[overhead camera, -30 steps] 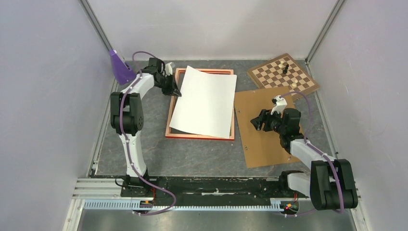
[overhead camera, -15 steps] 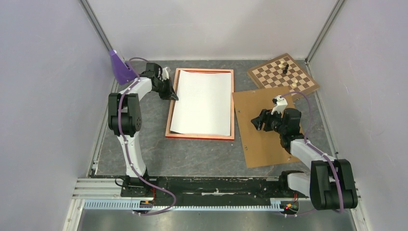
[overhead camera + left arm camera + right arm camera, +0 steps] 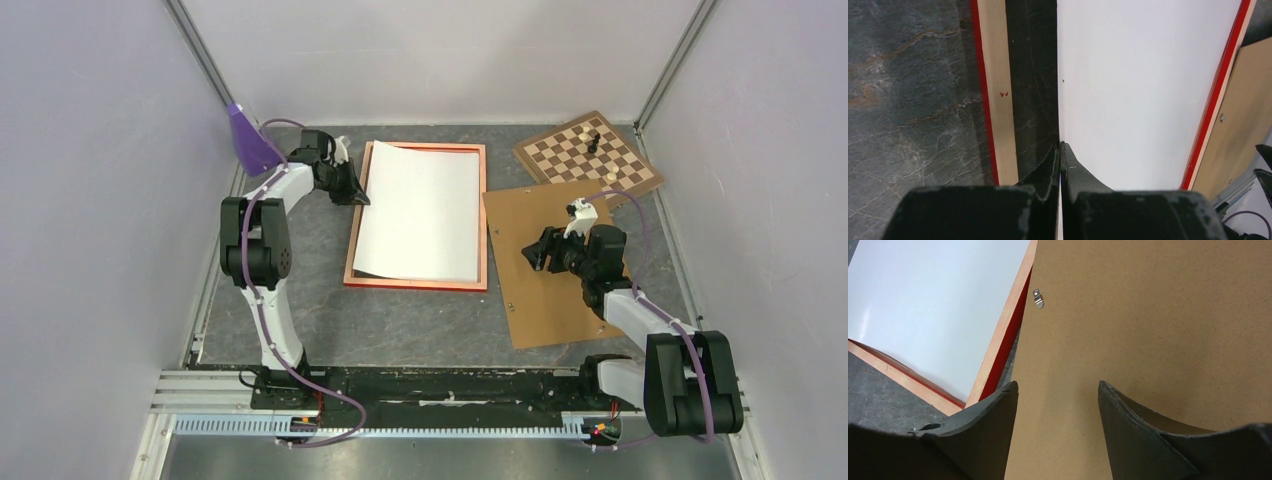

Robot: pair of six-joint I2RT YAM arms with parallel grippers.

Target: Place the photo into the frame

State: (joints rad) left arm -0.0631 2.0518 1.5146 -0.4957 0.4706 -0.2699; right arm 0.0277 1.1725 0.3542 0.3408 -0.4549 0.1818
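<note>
The photo lies white back up inside the outline of the thin orange-red frame at the table's middle. My left gripper is shut on the photo's left edge near the far corner. In the left wrist view the closed jaws pinch that edge of the photo, with dark table showing between it and the frame's left rail. My right gripper is open and empty, hovering over the brown backing board, beside the frame's right rail.
The backing board with small clips lies right of the frame. A chessboard with a few pieces sits at the far right. A purple object stands at the far left by the wall.
The photo was skewed across the frame a second ago; now it lies straighter but still slightly askew. My left gripper has shifted slightly left with it. The right arm has not moved.
</note>
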